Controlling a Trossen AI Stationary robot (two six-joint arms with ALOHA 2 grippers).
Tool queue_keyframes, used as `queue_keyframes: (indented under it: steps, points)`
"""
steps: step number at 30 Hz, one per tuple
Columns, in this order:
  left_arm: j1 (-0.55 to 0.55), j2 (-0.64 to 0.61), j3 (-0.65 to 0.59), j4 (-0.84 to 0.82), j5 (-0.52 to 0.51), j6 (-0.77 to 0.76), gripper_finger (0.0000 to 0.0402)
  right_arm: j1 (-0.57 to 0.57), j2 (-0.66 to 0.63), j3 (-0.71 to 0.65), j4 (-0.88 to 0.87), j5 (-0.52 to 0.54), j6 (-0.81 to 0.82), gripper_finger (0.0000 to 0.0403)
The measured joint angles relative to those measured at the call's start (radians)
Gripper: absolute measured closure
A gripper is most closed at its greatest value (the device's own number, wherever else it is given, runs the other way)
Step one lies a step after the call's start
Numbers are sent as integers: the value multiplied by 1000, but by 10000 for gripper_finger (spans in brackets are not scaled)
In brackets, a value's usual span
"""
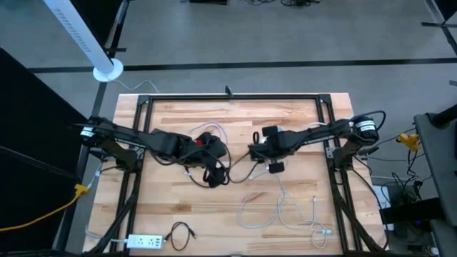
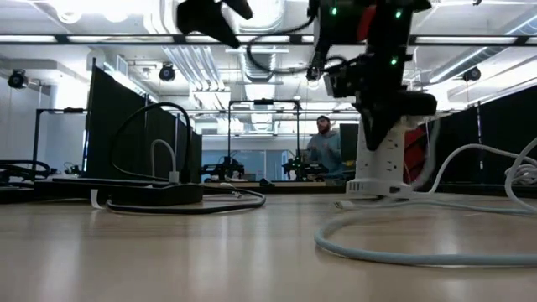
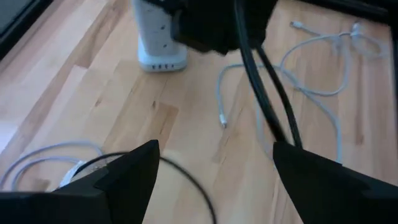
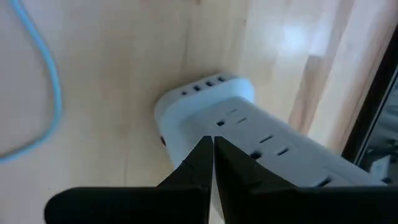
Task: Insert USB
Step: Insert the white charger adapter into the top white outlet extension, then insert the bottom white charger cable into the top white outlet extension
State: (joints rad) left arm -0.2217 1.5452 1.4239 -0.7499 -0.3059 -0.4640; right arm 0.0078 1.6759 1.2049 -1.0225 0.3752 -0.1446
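High view: both arms meet mid-desk (image 1: 300, 114) on pale wood planks; a white cable (image 1: 282, 210) loops toward the front right corner.

Low view: a white power strip (image 2: 379, 159) stands upright.

Left wrist view: left claw (image 3: 214, 168) spread wide.

Right wrist view: right claw (image 4: 213, 158) pressed together near the strip's smooth plastic.

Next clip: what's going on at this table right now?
Two robot arms work over a wooden table strewn with cables. The right pincer is shut, its tips near a white power strip that stands on end, USB ports near the wood. It is not gripping the strip. The left pincer hangs open above the table, empty, facing the strip, with a loose white cable lying beyond. Nothing is plugged into the USB ports yet.
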Motion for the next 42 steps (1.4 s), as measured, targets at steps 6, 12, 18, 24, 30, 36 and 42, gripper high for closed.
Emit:
queue_keyframes:
  steps: [6, 12, 18, 24, 30, 36, 42]
  points:
    - [-7, -55, 0, -170, -59, -82, 91, -82, -8, -5, -29, 101, -23, 403]
    - [-43, -148, 0, -294, -148, -164, 91, -101, -99, -5, -34, 150, -12, 403]
    - [-68, -232, 0, -351, -236, -215, 91, -69, -241, -3, -39, -57, 105, 403]
    - [-68, -284, 0, -350, -277, -211, 91, 70, -337, -61, 56, -328, 195, 403]
    - [-68, -304, 0, -350, -288, -199, 91, 259, -353, -163, 350, -499, 248, 403]
    - [-68, -312, 0, -401, -288, -222, 91, 427, -212, -228, 611, -555, 242, 403]
    - [-67, -325, 0, -432, -255, -331, 91, 548, -40, -228, 736, -604, 163, 403]
